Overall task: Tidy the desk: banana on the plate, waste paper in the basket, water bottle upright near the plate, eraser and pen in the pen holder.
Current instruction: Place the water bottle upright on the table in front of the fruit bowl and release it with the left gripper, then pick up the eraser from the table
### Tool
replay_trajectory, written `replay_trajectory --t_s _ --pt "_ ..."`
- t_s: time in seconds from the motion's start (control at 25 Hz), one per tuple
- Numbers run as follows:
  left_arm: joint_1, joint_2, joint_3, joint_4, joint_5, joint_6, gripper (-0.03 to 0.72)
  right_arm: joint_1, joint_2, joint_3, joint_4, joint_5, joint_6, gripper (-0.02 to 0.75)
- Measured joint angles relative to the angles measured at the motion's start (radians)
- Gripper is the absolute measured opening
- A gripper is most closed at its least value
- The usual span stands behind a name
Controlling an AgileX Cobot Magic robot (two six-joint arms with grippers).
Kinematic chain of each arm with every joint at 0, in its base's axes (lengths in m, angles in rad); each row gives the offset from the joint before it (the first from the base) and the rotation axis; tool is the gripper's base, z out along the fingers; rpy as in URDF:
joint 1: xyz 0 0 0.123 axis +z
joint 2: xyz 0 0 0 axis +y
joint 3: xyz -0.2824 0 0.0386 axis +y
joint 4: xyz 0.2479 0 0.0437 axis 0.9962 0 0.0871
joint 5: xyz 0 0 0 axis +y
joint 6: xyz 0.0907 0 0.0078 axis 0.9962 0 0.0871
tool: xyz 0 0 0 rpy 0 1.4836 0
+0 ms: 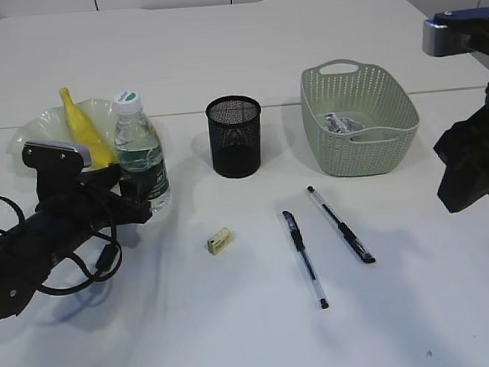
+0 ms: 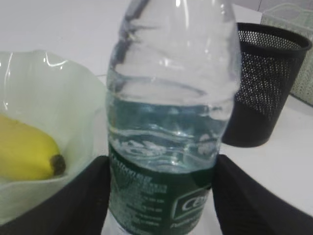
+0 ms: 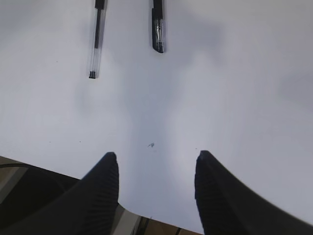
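Pincer (image 2: pixel 161 196) grips ribbed clear water bottle (image 2: pixel 171 122) — upright.

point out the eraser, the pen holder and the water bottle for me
eraser (image 1: pixel 219 240), exterior view, on its top face.
pen holder (image 1: pixel 236 146), exterior view, on its front mesh wall.
water bottle (image 2: pixel 166 196), left wrist view, on its dark green label.

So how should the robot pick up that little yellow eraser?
Best from straight above. The eraser lies flat on the desk, a small block with nothing touching it. Turn the end effector so its fingers close across the short width, on the two long sides, gripping at the middle.
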Motion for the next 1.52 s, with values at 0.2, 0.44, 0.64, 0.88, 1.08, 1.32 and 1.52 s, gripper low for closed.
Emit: replay_trajectory --t_s 0.2,0.44,0.64,0.88,1.08,1.32,1.52 --pt "0.000 -0.053 0.009 0.004 0.015 0.000 0.480 0.000 0.000 0.000 0.000 0.000 0.000 0.375" --pt "0.000 -0.153 0.009 0.036 0.022 0.000 0.487 0.000 0.000 0.000 0.000 0.000 0.000 0.375" --pt "0.000 -0.237 0.011 0.074 0.023 0.000 0.488 0.000 0.000 0.000 0.000 0.000 0.002 0.375" --pt "0.006 -0.390 0.011 0.088 0.095 0.000 0.489 0.000 0.000 0.000 0.000 0.000 0.002 0.375" --pt "0.008 -0.482 0.018 0.035 0.213 -0.014 0.489 0.000 0.000 0.000 0.000 -0.002 0.002 0.375" --pt "0.020 -0.572 0.018 -0.015 0.364 -0.016 0.489 0.000 0.000 0.000 0.000 -0.013 0.002 0.375" --pt "0.032 -0.684 0.019 -0.136 0.691 -0.018 0.468 0.000 0.000 0.000 0.000 -0.044 0.002 0.375"
